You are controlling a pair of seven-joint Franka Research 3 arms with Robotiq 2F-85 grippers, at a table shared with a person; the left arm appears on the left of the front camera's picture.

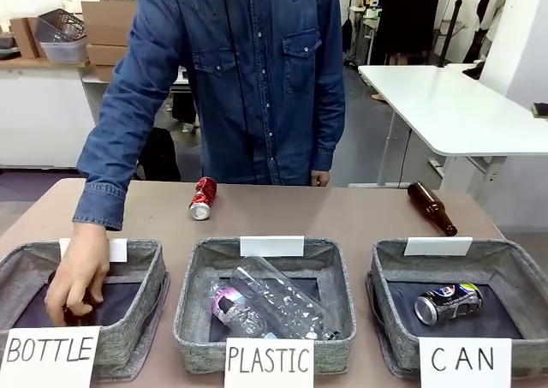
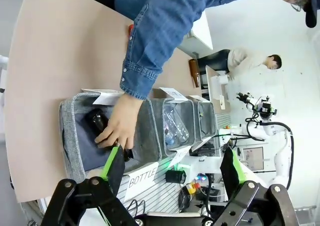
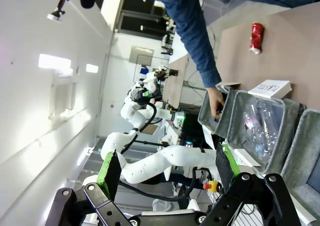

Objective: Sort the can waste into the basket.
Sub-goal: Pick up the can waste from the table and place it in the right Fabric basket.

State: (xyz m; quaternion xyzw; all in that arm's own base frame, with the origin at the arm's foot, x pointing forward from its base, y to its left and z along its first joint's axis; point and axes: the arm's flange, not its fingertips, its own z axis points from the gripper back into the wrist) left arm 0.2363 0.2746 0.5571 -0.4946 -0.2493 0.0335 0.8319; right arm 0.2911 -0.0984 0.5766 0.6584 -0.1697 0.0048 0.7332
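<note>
Cans split, red can (image 1: pixel 203 199) lying far-middle on table (image 1: pixel 342 217), blue can (image 1: pixel 448 303) already in right-hand basket (image 1: pixel 514 256); left gripper (image 2: pixel 171 156) and right gripper (image 3: pixel 167 156) spread empty, so pinch red can across its side, release over basket.

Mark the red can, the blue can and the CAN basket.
red can (image 1: pixel 202 199), front view, middle of body.
blue can (image 1: pixel 449 303), front view, middle of body.
CAN basket (image 1: pixel 505 253), front view, far rim.
</note>
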